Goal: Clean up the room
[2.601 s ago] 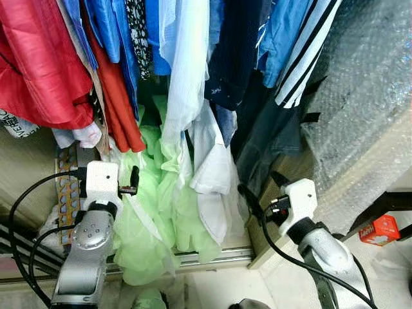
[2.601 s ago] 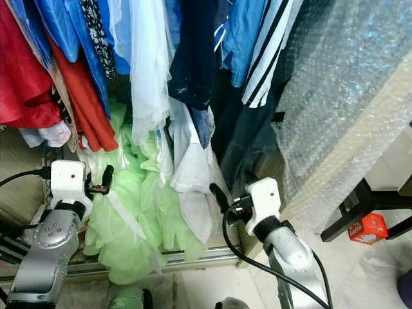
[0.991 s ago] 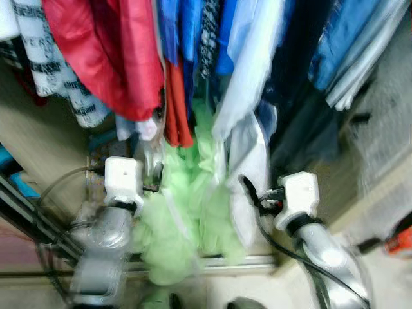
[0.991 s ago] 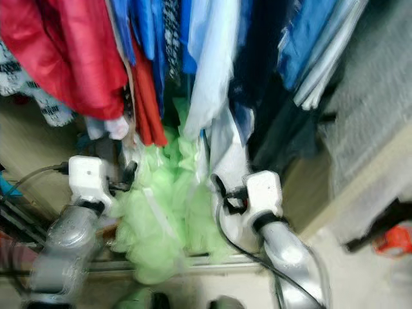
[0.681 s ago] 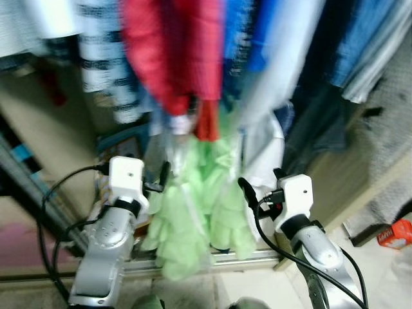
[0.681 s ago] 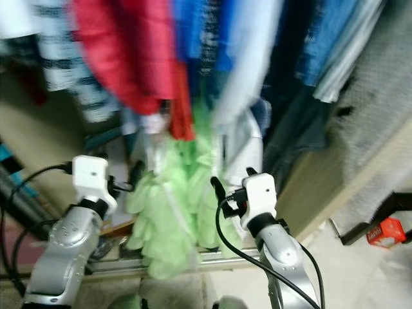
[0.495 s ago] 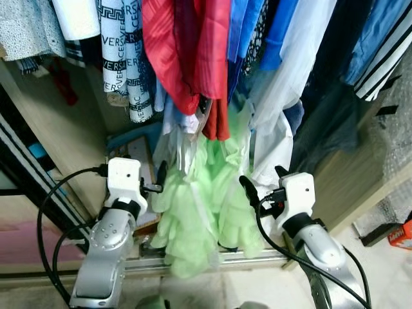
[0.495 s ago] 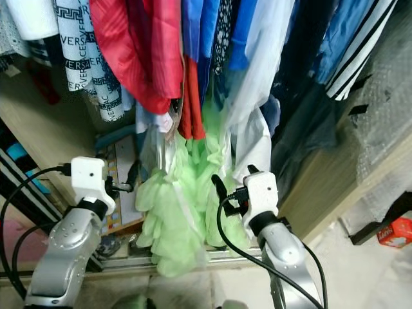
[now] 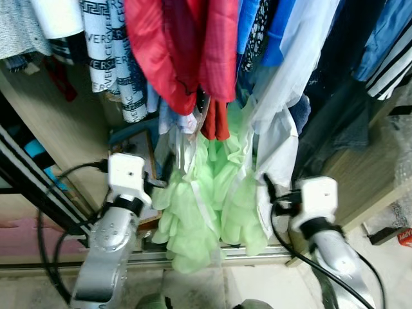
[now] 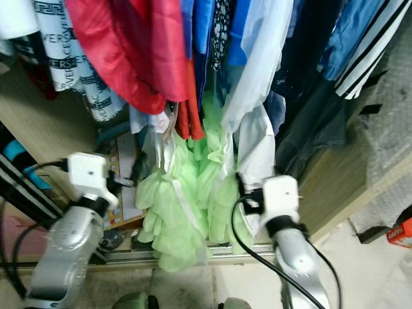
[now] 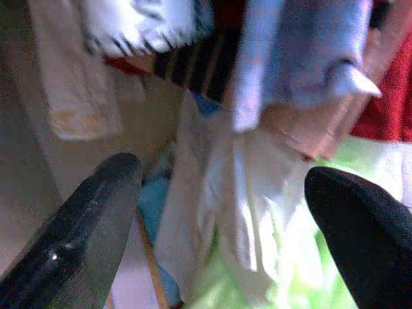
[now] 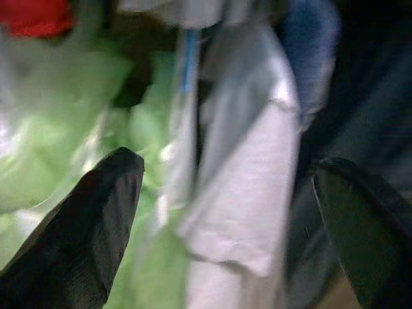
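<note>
A: Grippers first, nearest us. The left gripper (image 11: 212,212) is raised just beside the pale green garment (image 9: 199,212), jaws spread wide with nothing between them. The right gripper (image 12: 225,219) hangs near the white shirt (image 9: 277,154), jaws likewise wide apart and empty.

B: And beyond them?

A: Along the foot of the wardrobe runs a metal sliding track (image 9: 257,252). Above it the green garment trails down to the track, the white shirt just beside it on the robot's right. Higher up hang a red garment (image 9: 187,45), blue shirts (image 9: 270,32) and a black-and-white patterned cloth (image 9: 109,51).

B: That box, far right on the floor?

A: Orange box (image 10: 402,233), probably cardboard; it is cut off at the edge.
</note>
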